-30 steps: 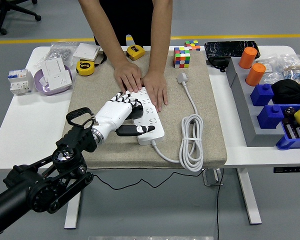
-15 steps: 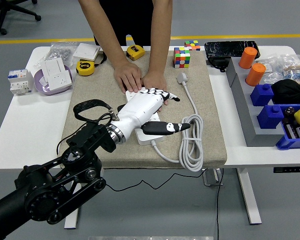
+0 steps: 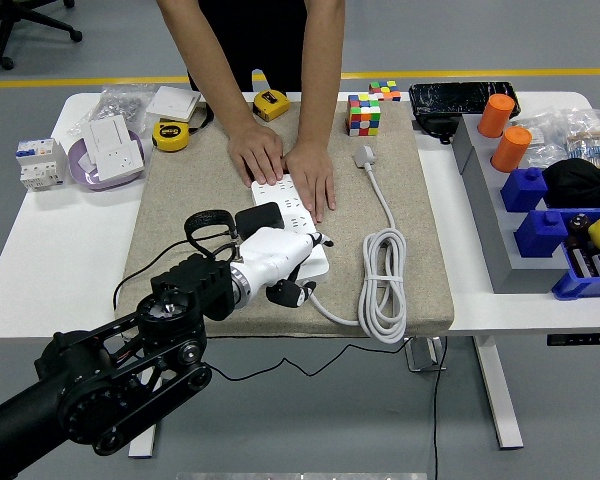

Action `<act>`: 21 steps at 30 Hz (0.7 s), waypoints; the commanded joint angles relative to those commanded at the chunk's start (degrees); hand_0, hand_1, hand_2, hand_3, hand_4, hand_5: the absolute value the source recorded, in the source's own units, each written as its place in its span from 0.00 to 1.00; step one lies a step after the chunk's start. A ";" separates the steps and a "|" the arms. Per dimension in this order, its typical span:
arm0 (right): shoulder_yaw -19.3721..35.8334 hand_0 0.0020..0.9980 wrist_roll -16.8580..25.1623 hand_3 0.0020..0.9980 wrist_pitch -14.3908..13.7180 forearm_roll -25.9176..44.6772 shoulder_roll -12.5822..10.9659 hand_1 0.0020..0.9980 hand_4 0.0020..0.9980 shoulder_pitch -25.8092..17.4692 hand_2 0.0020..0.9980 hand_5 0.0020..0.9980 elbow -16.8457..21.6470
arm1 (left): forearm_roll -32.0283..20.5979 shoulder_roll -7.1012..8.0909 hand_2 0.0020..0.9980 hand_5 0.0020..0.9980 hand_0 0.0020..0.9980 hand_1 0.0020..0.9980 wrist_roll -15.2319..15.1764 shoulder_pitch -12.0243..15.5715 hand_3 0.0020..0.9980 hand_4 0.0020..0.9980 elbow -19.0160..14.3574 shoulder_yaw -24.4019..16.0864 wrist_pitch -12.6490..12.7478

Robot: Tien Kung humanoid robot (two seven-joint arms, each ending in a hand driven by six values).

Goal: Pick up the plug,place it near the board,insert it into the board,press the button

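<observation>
Head view: our left hand (image 3: 280, 262), fingers curled and holding nothing, rests on the white power strip (image 3: 298, 225) beside the black plug (image 3: 261, 216). A person's hands (image 3: 285, 165) press its far end; we read no lettering anywhere.

The left robot hand (image 3: 280, 262) is pulling back now. Half a second ago it was stretched long across the power strip (image 3: 292, 228), fingertips up against the person's hand (image 3: 313, 178) and its black-tipped thumb poking out toward the coiled cable (image 3: 382, 282). Now the fingers are curled in, the thumb tucked under, and the hand sits bunched over the strip's near end. The black plug (image 3: 261, 217) shows again on the strip, just beyond the knuckles; a moment ago the hand covered it. The forearm has swung too: its elbow joint sits slightly farther right than it was.
</observation>
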 joint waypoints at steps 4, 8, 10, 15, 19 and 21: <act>0.05 0.77 -0.01 0.84 -0.04 -0.05 -0.04 0.77 1.00 -0.08 0.77 1.00 0.00 | 0.06 0.25 0.17 0.03 0.11 0.05 0.75 -0.10 0.83 0.46 0.16 0.01 -1.35; 0.10 0.77 -0.02 0.84 -0.06 -0.07 -0.03 0.77 1.00 -0.10 0.77 1.00 0.00 | 0.42 0.30 0.17 0.03 0.11 0.05 1.76 -0.23 0.82 0.46 0.74 -0.05 -2.71; 0.06 0.77 0.01 0.84 -0.06 0.03 -0.04 0.77 1.00 -0.05 0.77 1.00 0.00 | 0.70 0.34 0.17 0.03 0.11 0.05 2.04 -0.28 0.82 0.46 1.05 -0.05 -3.02; 0.01 0.77 0.04 0.83 -0.05 0.12 -0.05 0.77 1.00 0.02 0.77 1.00 0.00 | 1.01 0.26 0.17 0.03 0.11 0.05 2.00 -0.35 0.82 0.46 1.95 -0.16 -2.81; 0.08 0.77 0.05 0.83 -0.04 0.11 -0.02 0.77 1.00 0.06 0.77 1.00 0.00 | 1.14 0.17 0.17 0.03 0.11 0.05 1.94 -0.33 0.82 0.46 2.66 -0.14 -2.83; 0.06 0.77 0.08 0.84 -0.04 0.17 -0.02 0.77 1.00 0.09 0.77 1.00 0.00 | 1.29 0.18 0.17 0.03 0.12 0.05 2.13 -0.32 0.79 0.46 2.85 -0.15 -3.24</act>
